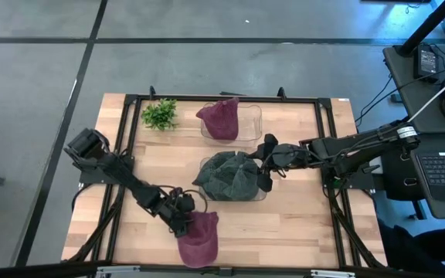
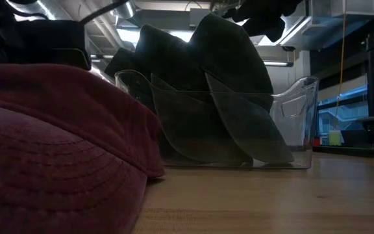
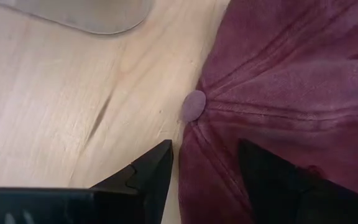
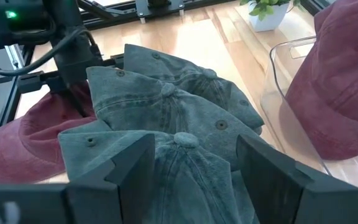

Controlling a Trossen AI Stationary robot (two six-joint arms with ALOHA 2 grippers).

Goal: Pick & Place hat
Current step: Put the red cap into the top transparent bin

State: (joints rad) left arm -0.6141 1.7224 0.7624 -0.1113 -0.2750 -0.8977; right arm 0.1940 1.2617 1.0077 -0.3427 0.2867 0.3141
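A maroon cap [image 1: 199,241] lies flat on the wooden table near its near edge, and it fills the low view's left side [image 2: 44,149]. My left gripper [image 1: 182,216] is open at the cap's crown, its fingers on either side of the crown's edge by the top button [image 3: 194,106]. A stack of green caps [image 1: 230,176] sits in a clear bin [image 2: 297,123] at mid-table. My right gripper [image 1: 265,166] is open just above the top green cap [image 4: 185,162] and touches nothing that I can see. My left gripper [image 3: 207,180] comes at the maroon cap's crown [image 3: 216,168], below the top button. One finger [image 3: 272,180] is over the cloth and the other [image 3: 154,174] stands over bare wood beside it. I cannot tell whether the fingers touch the cloth.
A second clear bin at the far edge holds another maroon cap [image 1: 222,120]. A small green plant [image 1: 159,114] stands left of it. A black frame [image 1: 130,100] runs around the table. Bare wood [image 1: 300,224] lies at the near right.
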